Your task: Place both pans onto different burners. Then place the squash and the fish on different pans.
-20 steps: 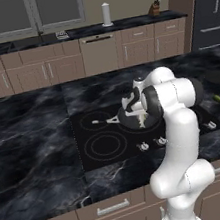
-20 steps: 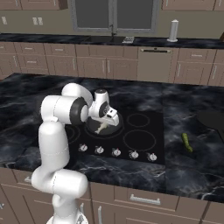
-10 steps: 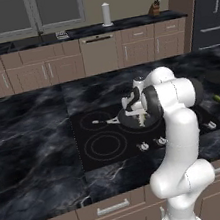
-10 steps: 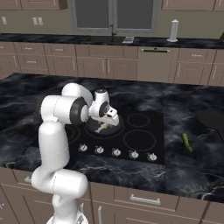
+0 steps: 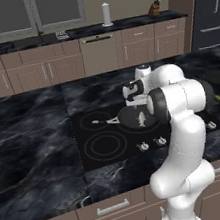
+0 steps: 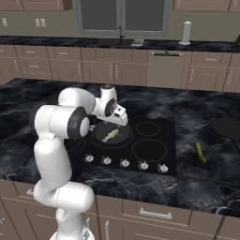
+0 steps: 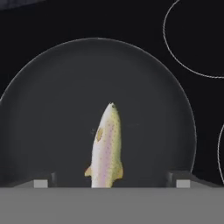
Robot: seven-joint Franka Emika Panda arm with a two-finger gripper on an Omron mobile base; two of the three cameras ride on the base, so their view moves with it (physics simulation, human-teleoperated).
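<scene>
- My gripper (image 7: 111, 183) hung just above the fish (image 7: 106, 148), its two fingertips (image 7: 41, 183) spread wide, one on each side of the fish and touching nothing.
- The fish lay flat near the middle of a pan (image 7: 57, 109), free of my fingers, its pale spotted body running along the line of my hand.
- From the right base view, that pan (image 6: 104, 131) sat on the cooktop (image 6: 154, 143), in the middle of it, with the fish (image 6: 110, 135) lying on it and my gripper (image 6: 119, 118) just above.
- From the left base view, the same pan (image 5: 131, 116) showed its long thin handle (image 5: 105, 121) pointing left across a burner ring (image 5: 94, 119); the fish (image 5: 142, 118) was not hidden by my arm.
- The squash (image 6: 200, 152) lay on the dark marble counter (image 6: 206, 180) to the right of the cooktop, well apart from the pan with the fish.
- A second pan (image 6: 227, 128) rested on the counter beyond the squash, near the right edge, off the burners.
- Two burner rings (image 6: 149, 150) on the cooktop's right half carried nothing.
</scene>
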